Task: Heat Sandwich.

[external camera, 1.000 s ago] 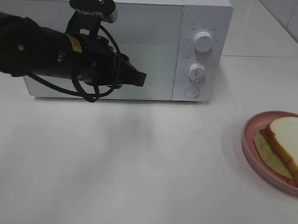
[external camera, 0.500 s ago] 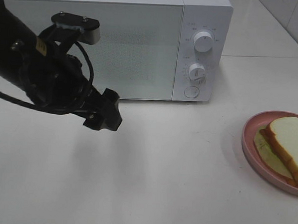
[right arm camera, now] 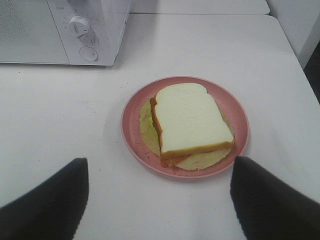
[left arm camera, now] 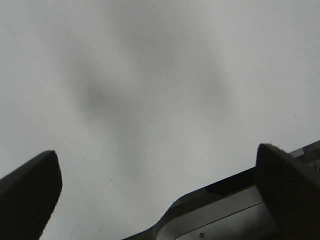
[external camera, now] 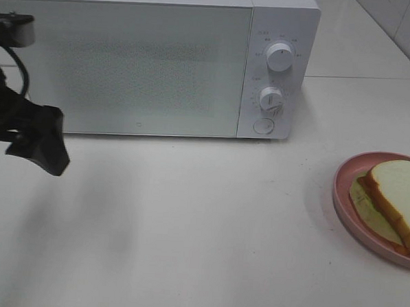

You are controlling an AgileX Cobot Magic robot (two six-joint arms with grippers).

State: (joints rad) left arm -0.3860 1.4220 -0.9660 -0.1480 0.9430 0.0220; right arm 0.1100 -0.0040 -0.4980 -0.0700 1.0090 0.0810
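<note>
Sandwich [external camera: 398, 192] lies flat on pink plate [external camera: 343, 200] at table's right edge, well apart from microwave [external camera: 155, 61], long axis w/ domed crust end toward the back; left gripper [left arm camera: 160, 200] & right gripper [right arm camera: 159, 200] both spread wide, empty.

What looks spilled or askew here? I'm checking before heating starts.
Nothing spilled. The sandwich sits on its pink plate, its pale filling layer sticking out past the bread. The microwave door is shut.
</note>
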